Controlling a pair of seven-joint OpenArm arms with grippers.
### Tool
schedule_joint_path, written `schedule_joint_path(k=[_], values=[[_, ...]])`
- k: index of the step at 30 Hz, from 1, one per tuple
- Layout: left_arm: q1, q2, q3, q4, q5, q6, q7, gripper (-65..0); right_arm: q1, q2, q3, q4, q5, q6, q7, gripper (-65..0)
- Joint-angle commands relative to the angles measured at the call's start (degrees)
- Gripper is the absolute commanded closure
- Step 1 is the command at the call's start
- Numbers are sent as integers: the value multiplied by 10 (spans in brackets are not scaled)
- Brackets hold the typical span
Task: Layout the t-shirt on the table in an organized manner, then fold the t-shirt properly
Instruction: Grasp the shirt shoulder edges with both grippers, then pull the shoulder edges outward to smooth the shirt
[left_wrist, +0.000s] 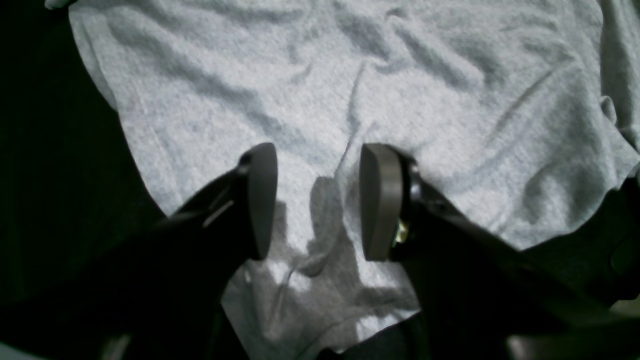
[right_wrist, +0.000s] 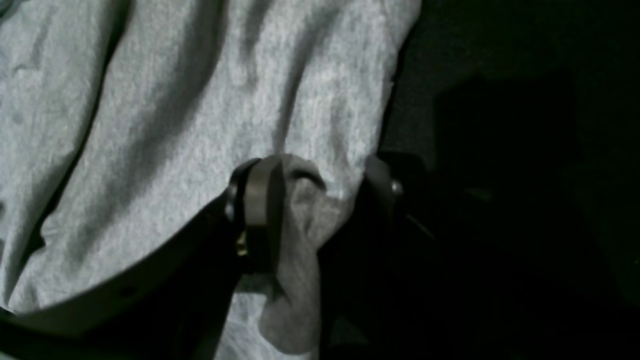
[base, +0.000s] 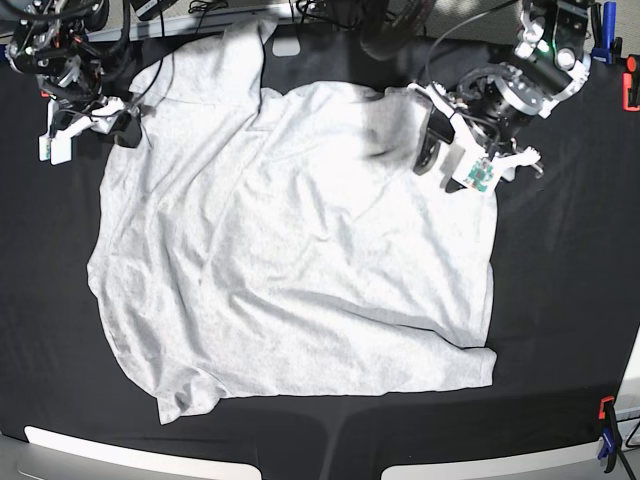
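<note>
The t-shirt (base: 300, 260) lies spread over the middle of the table (base: 560, 300), mostly flat but creased, with one side doubled over itself and a corner turned under at about 7 o'clock. By my reading the laying-out step is in hand, not the folding: the cloth needs pulling square first.

At 10 o'clock in the base view, the right gripper (right_wrist: 320, 210) is at the shirt's edge. In its wrist view a bunched tuck of fabric sits between the jaws and against one pad; the jaws stand fairly wide, so I cannot tell whether they truly pinch it.

At 2 o'clock, the left gripper (left_wrist: 317, 200) has its fingers apart, hovering above the shirt without clamping it.

Next, both likely need a firm hold, then an outward pull to flatten.
</note>
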Motion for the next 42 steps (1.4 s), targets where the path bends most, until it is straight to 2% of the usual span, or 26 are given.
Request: schedule_joint_path(k=[1, 8, 9, 12, 16, 21, 25, 30, 32, 37, 40, 41, 42], values=[[-1, -2, -2, 12, -5, 2, -20, -245, 1, 0, 2, 9, 8, 6, 9, -246], [-2, -2, -2, 12, -5, 2, -22, -245, 1, -25, 2, 9, 9, 6, 19, -242], [-2, -2, -2, 12, -5, 2, -22, -245, 1, -28, 2, 9, 9, 6, 19, -208], [-2, -2, -2, 12, -5, 2, -22, -245, 2, -24, 2, 9, 11, 6, 23, 0], [-2, -2, -2, 12, -5, 2, -22, -245, 1, -8, 3, 17, 7, 6, 23, 0], [-2, -2, -2, 12, -5, 2, -22, -245, 1, 31, 19, 52, -23, 6, 7, 0], [-1, -2, -2, 12, -5, 2, -18, -245, 1, 61, 60, 67, -24, 6, -5, 0], [0, -2, -2, 12, -24, 1, 24, -245, 1, 96, 123, 67, -37, 6, -5, 0], [2, -2, -2, 12, -40, -18, 28, -245, 1, 113, 140, 67, -35, 6, -5, 0], [28, -7, -2, 12, -83, -129, 53, -246, 2, 151, 143, 67, -35, 6, -18, 0], [54, -12, -2, 12, -80, -160, 60, -246, 1, 159, 143, 67, -35, 6, -20, -221], [62, -17, 0, 12, -80, -171, 64, -246, 1, 160, 143, 67, -35, 6, -21, -268], [69, -25, 3, 12, -78, -177, 65, -246, 1, 162, 143, 67, -34, 6, -26, -288]])
